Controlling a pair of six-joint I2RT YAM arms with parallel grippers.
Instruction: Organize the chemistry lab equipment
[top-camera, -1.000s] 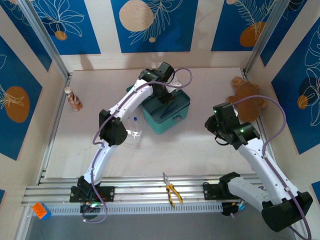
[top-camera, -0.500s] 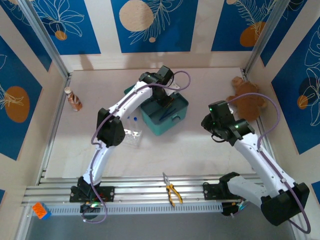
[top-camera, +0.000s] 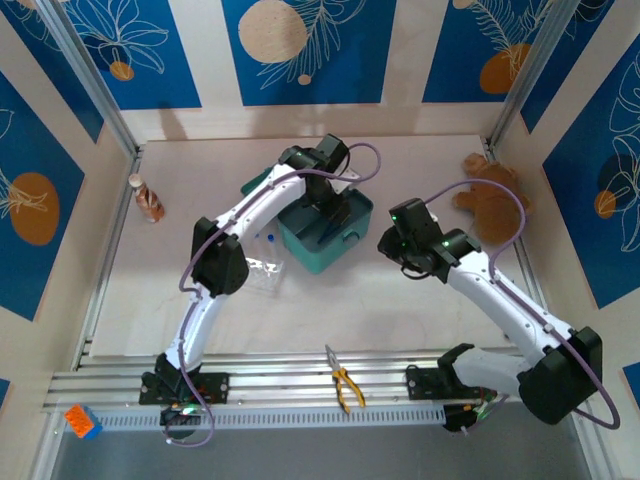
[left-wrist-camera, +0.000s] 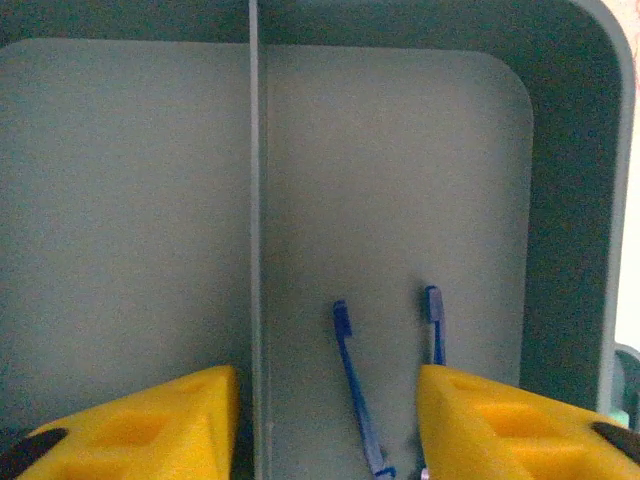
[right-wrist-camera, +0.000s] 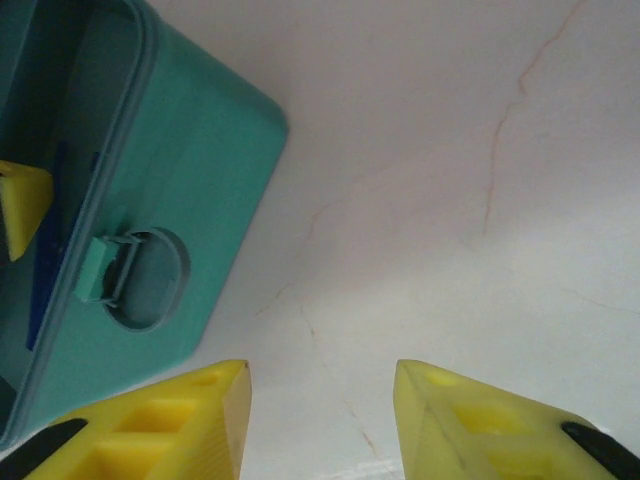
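- Thin blue strips, left wrist view: two lie flat on the floor of the teal box (left-wrist-camera: 570, 200). Both are in the compartment to the right of the divider (left-wrist-camera: 255, 200). The visible floor of the left compartment is bare.
- Left wrist view: the left gripper (left-wrist-camera: 325, 428) hangs over the open box. Its yellow fingers (left-wrist-camera: 150, 420) are set wide, one on each side of the divider, with nothing pinched between them.
- Right wrist view: the right gripper (right-wrist-camera: 320, 420) hangs over the pale table (right-wrist-camera: 450, 150), just beside the box's outer wall and its latch (right-wrist-camera: 105, 268). Its jaws stand moderately apart and grip nothing. A blue streak shows inside the box, too blurred to identify.
- Top external view: the box stands open at mid-table. The left gripper is in its mouth and the right gripper is close to its right side.
- Top external view: the clear tube rack (top-camera: 262, 272) stands on the table to the left of the box, near it but apart. One blue-capped tube (top-camera: 270, 241) stands upright in it. Any further contents cannot be made out.
- Top external view: the yellow-handled pliers (top-camera: 345, 385) lie on the near rails. The brown plush toy (top-camera: 495, 195) sits at the far right, and a small brown bottle (top-camera: 148, 198) stands by the left wall.
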